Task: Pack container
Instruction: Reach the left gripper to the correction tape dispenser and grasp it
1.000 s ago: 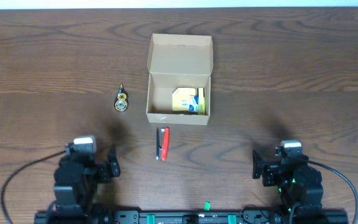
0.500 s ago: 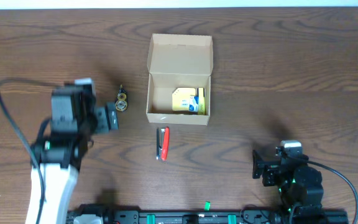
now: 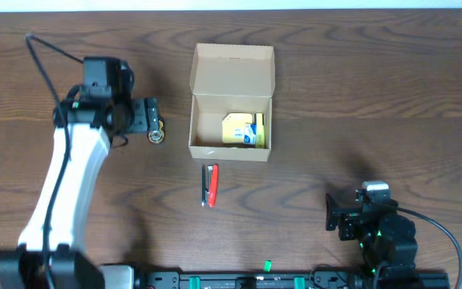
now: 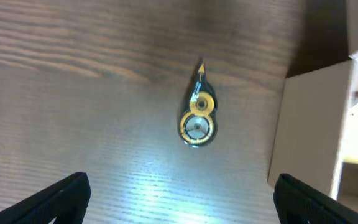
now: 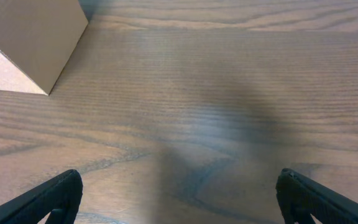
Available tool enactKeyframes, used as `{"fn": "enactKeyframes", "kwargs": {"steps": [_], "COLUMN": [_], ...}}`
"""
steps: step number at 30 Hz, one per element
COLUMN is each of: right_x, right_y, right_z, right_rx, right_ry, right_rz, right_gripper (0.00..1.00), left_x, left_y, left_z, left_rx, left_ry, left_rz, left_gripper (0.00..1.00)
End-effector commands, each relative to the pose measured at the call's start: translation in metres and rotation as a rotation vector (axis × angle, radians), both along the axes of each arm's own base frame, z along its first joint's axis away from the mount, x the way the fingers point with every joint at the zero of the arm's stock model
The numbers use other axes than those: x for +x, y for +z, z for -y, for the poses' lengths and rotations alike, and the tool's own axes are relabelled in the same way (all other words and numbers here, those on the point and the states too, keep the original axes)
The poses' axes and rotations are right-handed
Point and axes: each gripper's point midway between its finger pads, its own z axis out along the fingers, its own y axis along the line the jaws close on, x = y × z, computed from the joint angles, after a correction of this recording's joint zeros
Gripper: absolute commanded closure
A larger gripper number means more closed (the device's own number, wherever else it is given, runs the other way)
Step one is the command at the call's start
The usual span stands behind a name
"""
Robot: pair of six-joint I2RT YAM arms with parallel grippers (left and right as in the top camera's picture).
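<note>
1. Overhead shows the open container (image 3: 233, 71) mid-surface, a yellow pack (image 3: 241, 128) inside and a red cutter (image 3: 209, 185) just before it.
2. Left wrist alone shows the left gripper (image 4: 182, 199) spread wide, above a tape dispenser (image 4: 197, 119) beside the container's wall.
3. Right wrist shows the right gripper (image 5: 179, 196) spread, with the container's corner at upper left.

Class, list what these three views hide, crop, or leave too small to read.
Overhead: print on the yellow pack in the container, too small.
Overhead: small gold roller, partly hidden by the left hand.
Right wrist: container cropped by the frame edge.
Overhead: red tool, too small to identify.
</note>
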Motion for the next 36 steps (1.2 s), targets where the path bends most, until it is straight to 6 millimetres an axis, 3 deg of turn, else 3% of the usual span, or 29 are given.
{"fn": "enactKeyframes", "kwargs": {"steps": [1,6,11,24,36], "right_x": [-0.001,-0.001,-0.001,-0.001,-0.001], "right_y": [-0.005,-0.005,-0.005,-0.005,-0.005], "right_z": [-0.002,-0.002,-0.002,-0.002,-0.002], "right_rx": [-0.011,-0.011,-0.011,-0.011,-0.011], "right_ry": [0.018,0.018,0.018,0.018,0.018], "right_rz": [-0.008,-0.007,-0.007,-0.008,-0.007], "right_gripper": [0.01,0.01,0.01,0.01,0.01], "left_x": [0.014,0.027,0.039,0.035,0.029], "left_y": [0.001,-0.006,-0.032,-0.103,-0.145], "left_z": [0.005,0.006,0.006,0.006,0.007], "left_rx": [-0.025,-0.024,-0.023,-0.068,-0.067], "left_ry": [-0.001,0.0,0.003,0.012,0.015], "left_rz": [-0.038,-0.107,-0.163,-0.346,-0.442], "left_gripper": [0.05,0.05,0.05,0.05,0.0]}}
